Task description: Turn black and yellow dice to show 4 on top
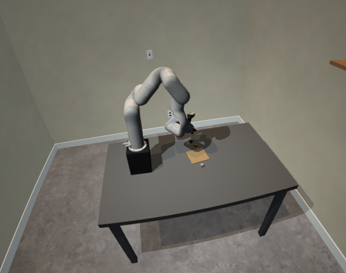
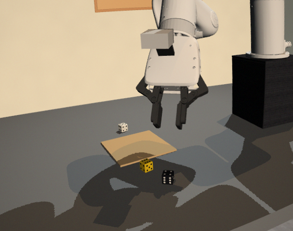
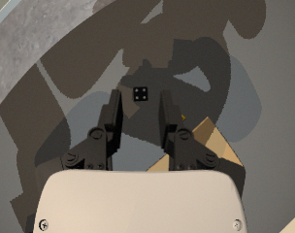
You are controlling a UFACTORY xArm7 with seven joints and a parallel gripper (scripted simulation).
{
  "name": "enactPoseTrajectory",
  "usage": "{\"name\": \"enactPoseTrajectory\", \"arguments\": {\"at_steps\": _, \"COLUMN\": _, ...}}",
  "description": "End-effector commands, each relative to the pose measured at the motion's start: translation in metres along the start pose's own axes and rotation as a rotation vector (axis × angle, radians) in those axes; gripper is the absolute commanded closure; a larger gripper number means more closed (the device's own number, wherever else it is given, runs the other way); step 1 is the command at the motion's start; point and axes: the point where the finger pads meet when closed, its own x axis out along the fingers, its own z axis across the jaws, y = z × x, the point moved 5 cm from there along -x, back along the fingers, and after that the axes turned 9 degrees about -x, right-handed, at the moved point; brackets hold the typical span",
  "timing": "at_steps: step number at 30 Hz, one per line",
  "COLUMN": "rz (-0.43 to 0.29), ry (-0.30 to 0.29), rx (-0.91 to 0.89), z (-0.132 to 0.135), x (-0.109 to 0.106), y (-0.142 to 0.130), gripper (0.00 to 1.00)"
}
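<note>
The black die (image 2: 167, 177) lies flat on the dark table, off the mat; in the wrist view (image 3: 140, 93) the face toward the camera shows four pips. The yellow die (image 2: 146, 165) lies on the table touching or just beside the edge of the tan mat (image 2: 138, 147). The white die (image 2: 122, 127) lies on the table beyond the mat's far corner. My gripper (image 2: 167, 125) hangs well above the table, fingers partly apart with nothing between them. In the wrist view my gripper (image 3: 141, 102) frames the black die far below.
The arm's black base block (image 2: 265, 89) stands on the table to the right in the exterior view. The mat (image 1: 197, 155) lies flat near the table's middle, with the arm (image 1: 155, 96) arching over from the left.
</note>
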Motion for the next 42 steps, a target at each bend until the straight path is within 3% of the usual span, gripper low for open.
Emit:
{"name": "enactPoseTrajectory", "arguments": {"at_steps": 1, "rz": -0.146, "ry": 0.034, "rx": -0.001, "z": 0.003, "x": 0.004, "y": 0.015, "gripper": 0.64}}
{"name": "enactPoseTrajectory", "arguments": {"at_steps": 7, "rz": -0.317, "ry": 0.059, "rx": -0.001, "z": 0.005, "x": 0.008, "y": 0.034, "gripper": 0.64}}
{"name": "enactPoseTrajectory", "arguments": {"at_steps": 9, "rz": -0.317, "ry": 0.059, "rx": -0.001, "z": 0.005, "x": 0.008, "y": 0.034, "gripper": 0.64}}
{"name": "enactPoseTrajectory", "arguments": {"at_steps": 12, "rz": -0.423, "ry": 0.072, "rx": -0.003, "z": 0.008, "x": 0.011, "y": 0.045, "gripper": 0.64}}
{"name": "enactPoseTrajectory", "arguments": {"at_steps": 20, "rz": -0.585, "ry": 0.098, "rx": -0.003, "z": 0.012, "x": 0.015, "y": 0.063, "gripper": 0.64}}
{"name": "enactPoseTrajectory", "arguments": {"at_steps": 29, "rz": -0.627, "ry": 0.106, "rx": -0.002, "z": 0.012, "x": 0.015, "y": 0.068, "gripper": 0.64}}
{"name": "enactPoseTrajectory", "arguments": {"at_steps": 30, "rz": -0.627, "ry": 0.106, "rx": -0.002, "z": 0.012, "x": 0.015, "y": 0.068, "gripper": 0.00}}
{"name": "enactPoseTrajectory", "arguments": {"at_steps": 42, "rz": -0.628, "ry": 0.105, "rx": 0.002, "z": 0.012, "x": 0.015, "y": 0.068, "gripper": 0.00}}
